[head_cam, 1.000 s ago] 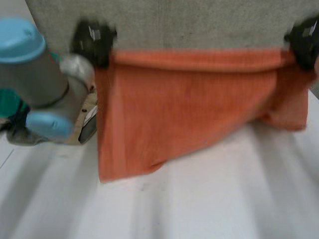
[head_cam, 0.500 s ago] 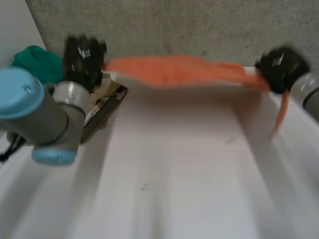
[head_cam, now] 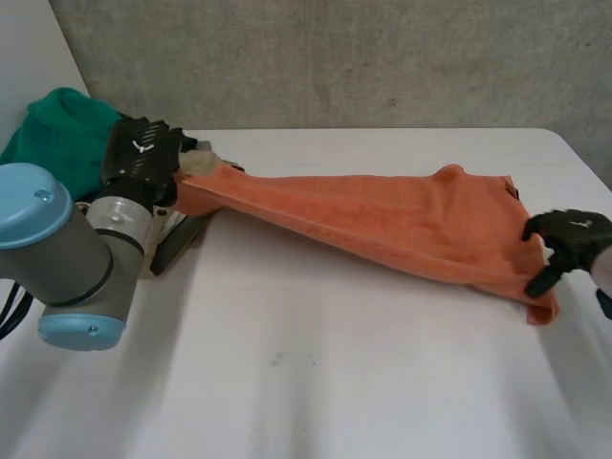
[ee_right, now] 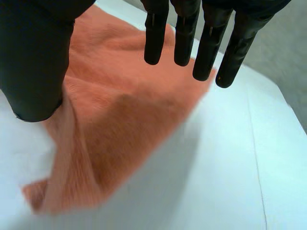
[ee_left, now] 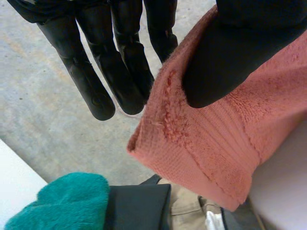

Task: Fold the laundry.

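An orange towel (head_cam: 402,220) stretches across the white table (head_cam: 325,363) from back left to the right. My left hand (head_cam: 145,158) is shut on its left corner and holds that corner well above the table. In the left wrist view the thumb (ee_left: 235,52) pinches the towel's hemmed corner (ee_left: 201,143) against the fingers (ee_left: 120,67). My right hand (head_cam: 566,239) is open at the towel's right end. In the right wrist view its straight fingers (ee_right: 206,43) and thumb (ee_right: 33,62) hover over the towel (ee_right: 124,115), which lies loose on the table.
A green cloth (head_cam: 57,129) is heaped at the back left, also under the left hand (ee_left: 62,203). Dark and beige garments (head_cam: 177,239) lie beside it. A grey wall (head_cam: 335,57) runs behind the table. My left arm (head_cam: 67,258) stands over the left side.
Both hands held the towel up spread out, then swung it forward and down. The right hand has opened and let its end drop onto the table; the left keeps its corner.
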Robot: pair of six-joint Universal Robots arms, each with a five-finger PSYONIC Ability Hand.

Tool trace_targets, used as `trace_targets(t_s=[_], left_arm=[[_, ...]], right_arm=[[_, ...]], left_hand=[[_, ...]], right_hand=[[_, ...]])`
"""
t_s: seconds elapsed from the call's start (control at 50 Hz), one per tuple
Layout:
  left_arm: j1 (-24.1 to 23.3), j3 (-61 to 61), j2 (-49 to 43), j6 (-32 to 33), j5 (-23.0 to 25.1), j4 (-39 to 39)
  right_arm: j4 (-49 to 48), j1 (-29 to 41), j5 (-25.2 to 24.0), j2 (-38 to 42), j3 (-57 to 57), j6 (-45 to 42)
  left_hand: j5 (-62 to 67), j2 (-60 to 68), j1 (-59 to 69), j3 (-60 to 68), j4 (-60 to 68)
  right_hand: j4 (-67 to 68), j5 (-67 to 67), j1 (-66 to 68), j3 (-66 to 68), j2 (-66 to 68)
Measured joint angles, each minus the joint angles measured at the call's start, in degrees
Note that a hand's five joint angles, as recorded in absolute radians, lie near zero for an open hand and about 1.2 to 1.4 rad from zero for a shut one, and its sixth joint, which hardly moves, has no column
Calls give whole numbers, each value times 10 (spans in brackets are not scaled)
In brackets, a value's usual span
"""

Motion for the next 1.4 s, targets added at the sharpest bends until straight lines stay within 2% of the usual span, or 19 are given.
trace_targets(t_s=[0.18,0.22,0.32,0.42,0.54,0.74,1.1,1.2,1.24,1.28,1.3,1.34,1.4], left_arm=[[8,-11,8,0,1,-1],[9,-11,8,0,1,-1],[10,-12,7,0,1,-4],[10,-13,7,0,1,-13],[11,-15,15,0,8,-36],[17,-16,24,-1,13,-41],[24,-13,24,-1,12,-40],[27,-13,25,-1,12,-41],[27,-14,26,-1,12,-42],[27,-14,26,-1,12,-42],[27,-15,27,-1,12,-43],[27,-16,32,-2,12,-47],[27,-18,41,-2,12,-58]], right_arm=[[36,-52,-11,-13,38,27],[40,-54,-15,-12,42,20],[44,-54,-25,-6,47,-8],[43,-54,-33,-6,55,-26],[42,-56,-54,-42,84,-36],[34,-52,-102,-91,134,-40],[-30,-49,-77,-16,109,-71],[-29,-49,-69,2,94,-81],[-28,-50,-68,4,91,-82],[-28,-50,-68,4,91,-82],[-28,-50,-68,4,90,-82],[-25,-52,-67,1,86,-78],[-19,-55,-67,-10,82,-77]], left_hand=[[0,0,0,0,0],[0,0,0,0,0],[0,0,0,0,0],[0,0,0,0,0],[0,0,0,0,0],[0,0,0,0,0],[0,0,0,0,0],[0,0,0,0,0],[0,0,0,0,0],[0,0,0,0,0],[0,0,0,0,0],[0,0,0,0,0],[0,0,0,0,0]], right_hand=[[15,17,11,10,6],[111,101,99,105,105],[164,147,146,160,156],[161,146,142,156,152],[33,34,27,28,24],[25,22,22,21,19],[53,48,40,48,41],[205,186,190,209,207],[340,318,311,341,340],[340,318,311,341,340],[417,395,376,413,413],[445,422,388,439,432],[445,422,388,439,432]])
